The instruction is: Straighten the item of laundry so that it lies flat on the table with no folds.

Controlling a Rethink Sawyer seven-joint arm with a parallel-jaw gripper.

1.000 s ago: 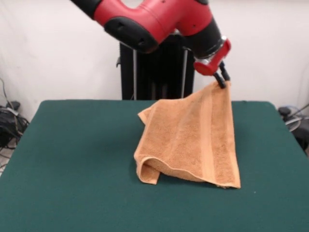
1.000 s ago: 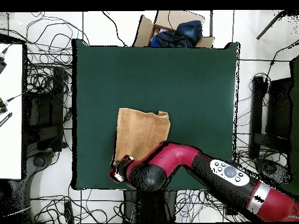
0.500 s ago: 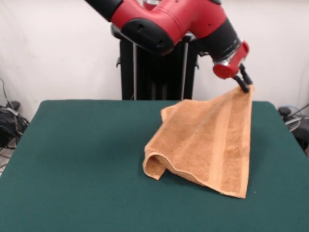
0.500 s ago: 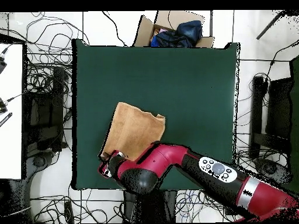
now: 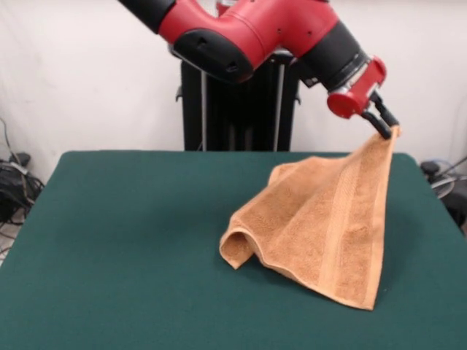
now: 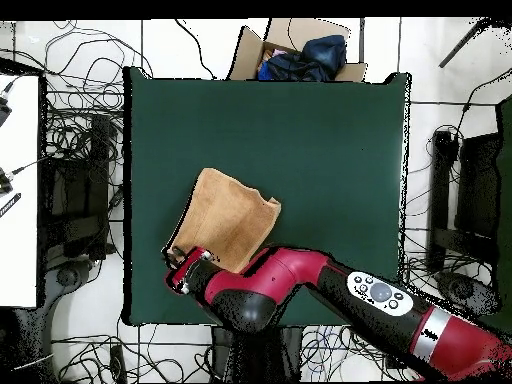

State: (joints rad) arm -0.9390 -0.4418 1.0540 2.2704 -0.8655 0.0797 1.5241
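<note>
The orange-tan towel (image 5: 321, 219) hangs by one corner from my gripper (image 5: 387, 129), which is shut on that corner high above the right side of the green table (image 5: 117, 240). The towel's lower part rests on the felt, with a rolled fold at its left end. In the overhead view the towel (image 6: 222, 215) lies left of the table's middle, and my gripper (image 6: 178, 267) sits at its lower left corner, near the table's (image 6: 330, 150) left edge. The red arm covers part of the towel there. No white tag shows.
A cardboard box (image 6: 295, 50) with dark cloth stands off the table's far end in the overhead view. Cables lie on the floor all round. The black pedestal (image 5: 237, 109) stands behind the table. A white surface (image 6: 18, 190) is at the left.
My gripper has carried the held corner further to the right in the front view, toward the table's side edge. The towel has stretched out and its body has slid the same way.
</note>
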